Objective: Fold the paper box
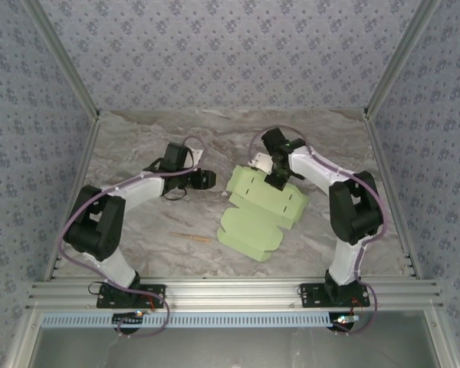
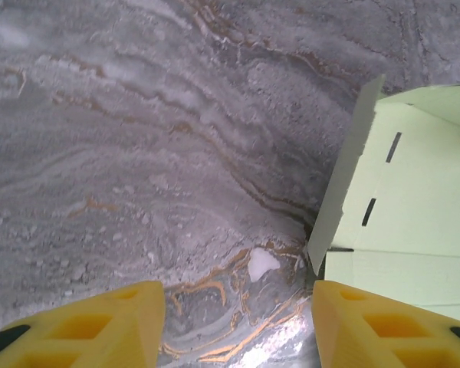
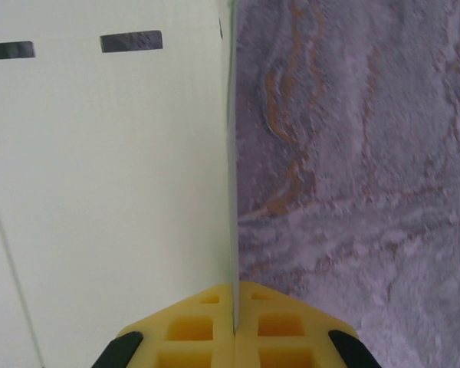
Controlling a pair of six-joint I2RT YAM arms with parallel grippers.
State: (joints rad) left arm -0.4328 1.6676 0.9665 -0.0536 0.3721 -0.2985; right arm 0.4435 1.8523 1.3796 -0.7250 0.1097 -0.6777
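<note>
The paper box (image 1: 261, 211) is a pale green die-cut sheet lying mid-table, partly folded, with slots and tabs. My right gripper (image 1: 277, 182) is at its far edge, shut on a raised flap. In the right wrist view the yellow fingertips (image 3: 234, 326) pinch the thin edge of the upright panel (image 3: 107, 192). My left gripper (image 1: 208, 179) hovers just left of the sheet, open and holding nothing. In the left wrist view its gripper (image 2: 238, 330) has bare marble between the fingers, and the box's raised side flap (image 2: 345, 176) stands beside the right finger (image 2: 383, 322).
A thin tan stick (image 1: 190, 236) lies on the marble table (image 1: 138, 230) left of the sheet's near end. Patterned walls enclose the table at the back and both sides. An aluminium rail (image 1: 230, 291) runs along the near edge.
</note>
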